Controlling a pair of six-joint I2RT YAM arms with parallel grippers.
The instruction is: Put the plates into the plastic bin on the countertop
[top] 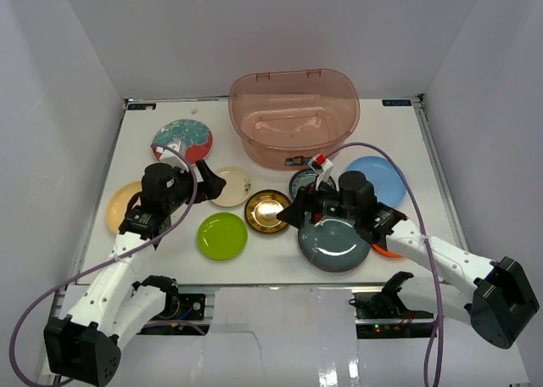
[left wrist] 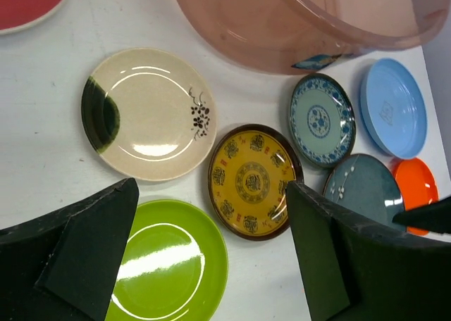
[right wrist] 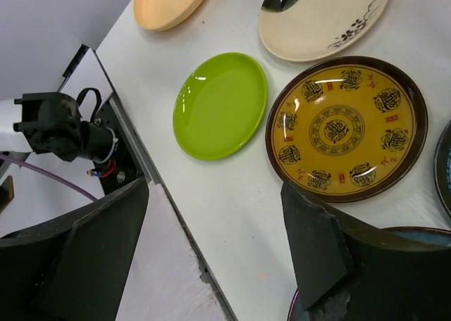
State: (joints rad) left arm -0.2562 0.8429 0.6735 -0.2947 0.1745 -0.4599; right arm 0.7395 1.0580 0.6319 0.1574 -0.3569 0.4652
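Observation:
The translucent pinkish plastic bin (top: pixel 293 115) stands at the back centre of the white countertop (top: pixel 399 141) and holds no plates. In front lie the red-teal patterned plate (top: pixel 181 138), tan (top: pixel 123 204), cream (top: pixel 231 186), lime green (top: pixel 222 236), gold (top: pixel 268 211), dark teal (top: pixel 304 182), grey-blue (top: pixel 334 244), light blue (top: pixel 376 176) and orange (top: pixel 386 249), the last partly hidden by the right arm. My left gripper (top: pixel 212 183) is open and empty above the cream plate (left wrist: pixel 148 113). My right gripper (top: pixel 293 210) is open and empty beside the gold plate (right wrist: pixel 347 129).
White walls enclose the countertop on three sides. The front table edge (right wrist: pixel 176 215) runs well in front of my right gripper (right wrist: pixel 215 187). The left arm's base clamp (right wrist: pixel 60 124) sits below that edge. The lime plate (left wrist: pixel 169 261) lies under my left gripper (left wrist: pixel 211 194).

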